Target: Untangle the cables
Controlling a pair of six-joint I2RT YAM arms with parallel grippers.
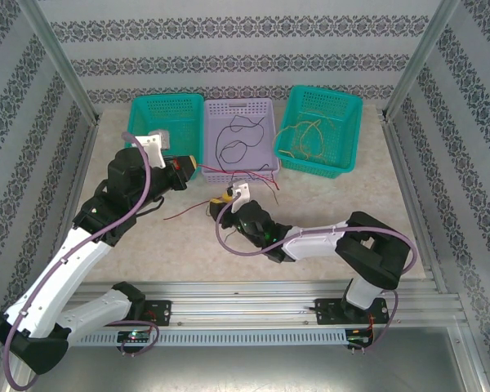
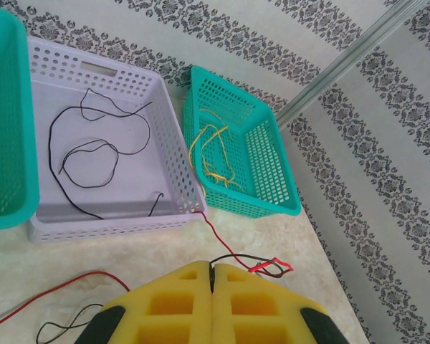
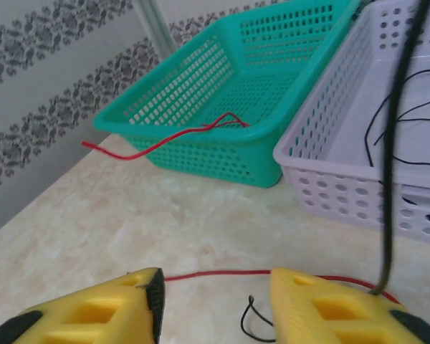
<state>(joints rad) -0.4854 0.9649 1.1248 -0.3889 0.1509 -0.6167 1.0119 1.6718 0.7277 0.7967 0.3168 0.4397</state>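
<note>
Thin cables [image 1: 184, 212] on beige marbled table [image 1: 188, 249], damask-striped walls [image 1: 245, 49]

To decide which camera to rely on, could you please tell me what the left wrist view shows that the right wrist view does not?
Left wrist view, not the right: the teal basket holding yellow cables, and the left gripper shut on a red cable. Right wrist view, not the left: the open right gripper, and a second red cable draped over the other teal basket at its rim. Both: the purple basket with black cable inside, standing on the marbled table.
</note>
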